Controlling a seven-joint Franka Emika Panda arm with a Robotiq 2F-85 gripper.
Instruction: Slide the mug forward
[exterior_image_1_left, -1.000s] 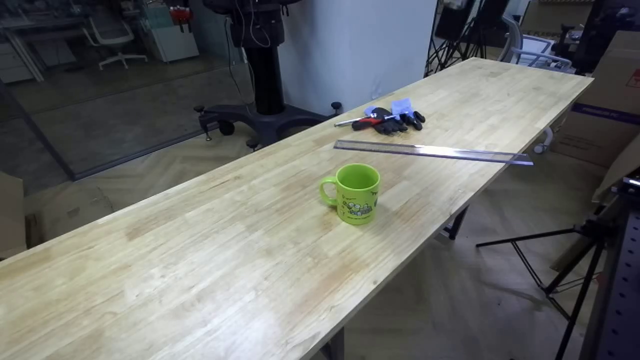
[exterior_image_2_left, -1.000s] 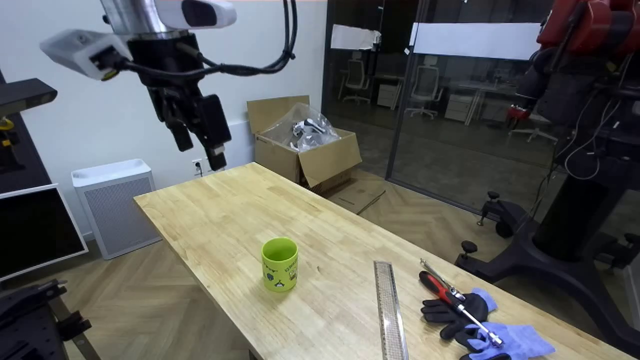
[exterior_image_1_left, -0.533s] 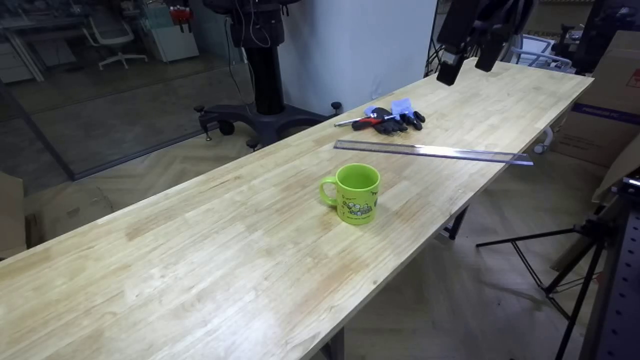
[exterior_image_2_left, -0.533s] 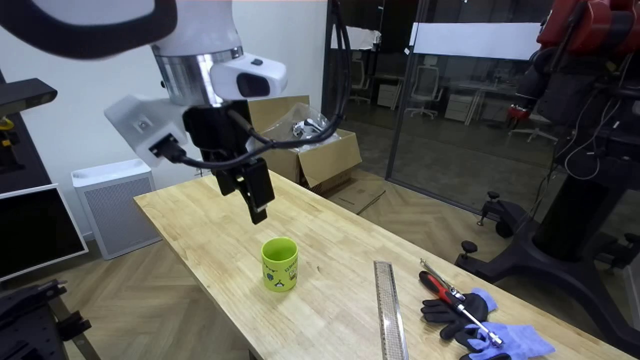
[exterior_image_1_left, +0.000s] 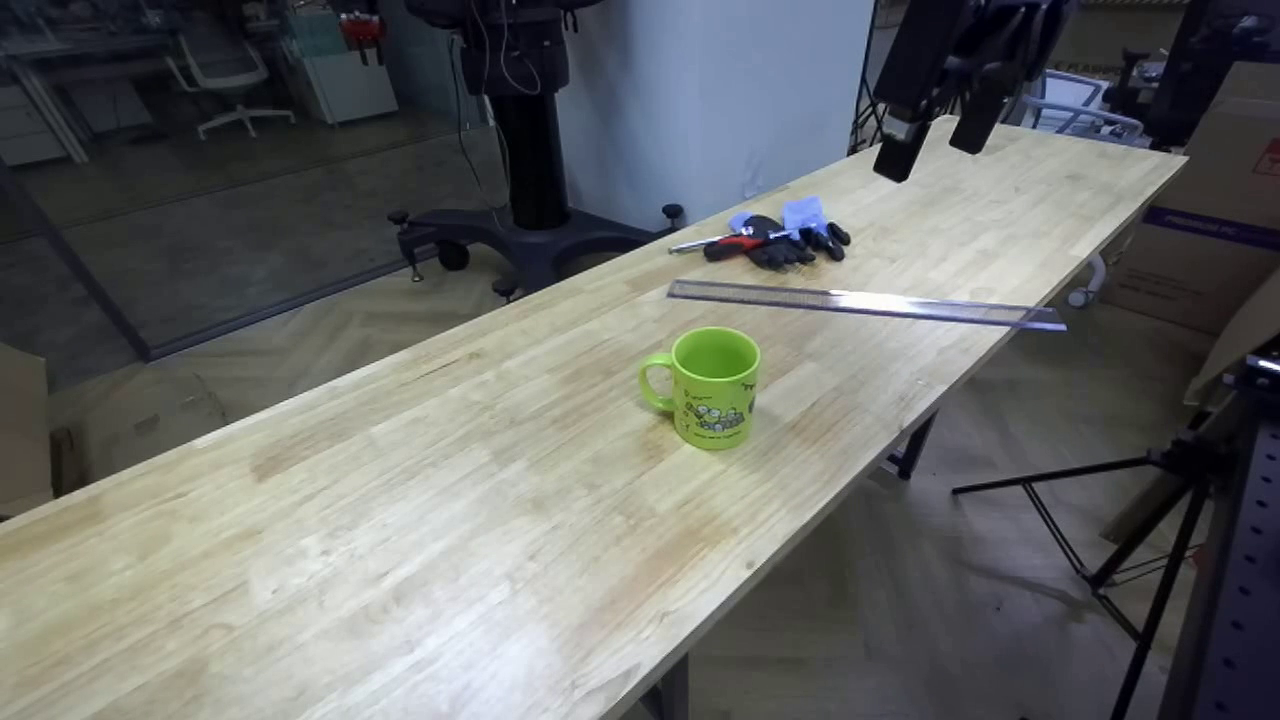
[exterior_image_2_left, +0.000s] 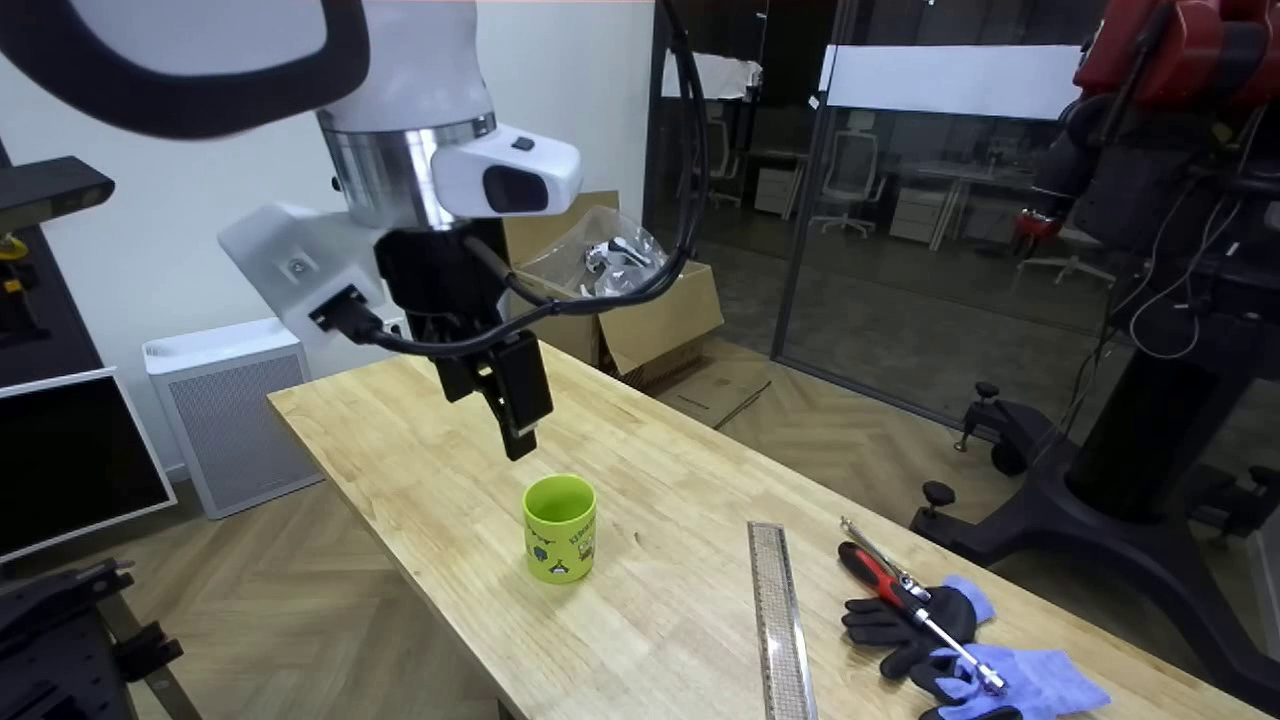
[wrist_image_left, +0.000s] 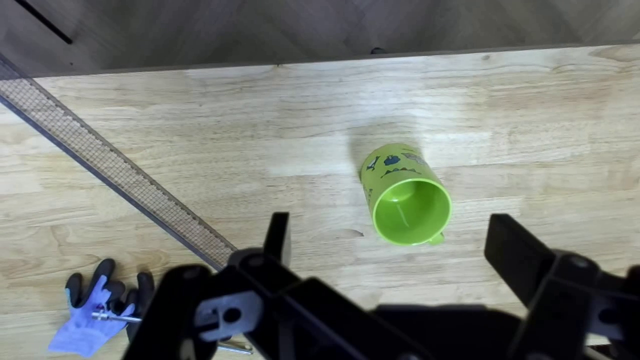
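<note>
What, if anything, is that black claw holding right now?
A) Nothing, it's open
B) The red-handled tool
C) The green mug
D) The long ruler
A: in the wrist view the fingers stand wide apart, and an exterior view shows the gripper with nothing in its gap, while the green mug stands upright on the wooden table, apart from it.

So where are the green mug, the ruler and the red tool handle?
Green mug (exterior_image_1_left: 714, 405): in an exterior view, on its printed side.
Ruler (wrist_image_left: 115, 170): in the wrist view, midway along.
Red tool handle (exterior_image_2_left: 874, 573): in an exterior view, red part.
</note>
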